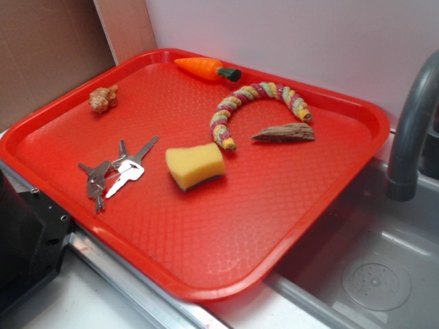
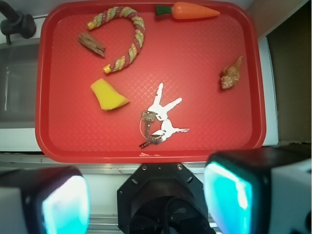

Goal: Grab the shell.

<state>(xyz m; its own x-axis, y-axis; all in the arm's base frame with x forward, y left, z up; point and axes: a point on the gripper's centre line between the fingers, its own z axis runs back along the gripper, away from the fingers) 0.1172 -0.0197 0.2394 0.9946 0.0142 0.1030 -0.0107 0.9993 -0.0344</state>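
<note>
The shell [image 1: 103, 99] is small, tan and knobbly, lying near the back left corner of the red tray [image 1: 288, 205]. In the wrist view the shell [image 2: 231, 75] sits near the tray's right side. My gripper [image 2: 146, 200] is open, its two teal pads [image 2: 66, 204] wide apart at the bottom of the wrist view. It hangs high above the robot base, in front of the tray's near edge, with nothing between its fingers. The gripper does not show in the exterior view.
On the tray lie a bunch of keys [image 1: 113, 175], a yellow sponge [image 1: 195, 166], a braided rope toy [image 1: 250, 106], a brown wood-like piece [image 1: 285, 133] and an orange toy carrot [image 1: 206, 68]. A grey faucet [image 1: 411, 130] and sink [image 1: 370, 274] are to the right.
</note>
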